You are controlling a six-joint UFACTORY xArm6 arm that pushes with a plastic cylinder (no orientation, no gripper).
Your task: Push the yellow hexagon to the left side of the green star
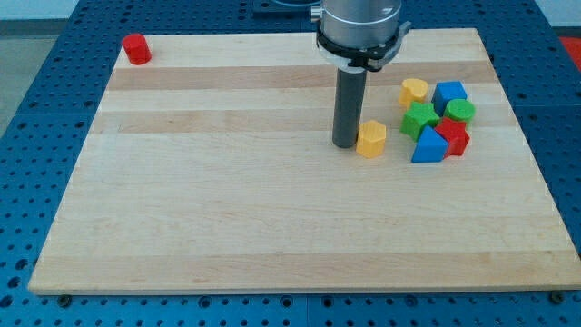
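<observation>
We have no jaws, only a rod whose tip (344,143) touches the left side of the yellow hexagon (370,139), which sits just left of the green star (419,119) with a small gap between. Around the star crowd a yellow block (414,90), blue block (448,94), green block (460,111), red block (453,136) and blue wedge (428,146), near the bench's (227,227) right edge. The bench lies bare leftward to a red cylinder (136,48) at its top-left corner.

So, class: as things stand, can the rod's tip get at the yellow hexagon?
Probably yes. My tip stands right at the yellow hexagon, on its side toward the view's left, with nothing between them. The green star lies beyond, toward the view's right.
</observation>
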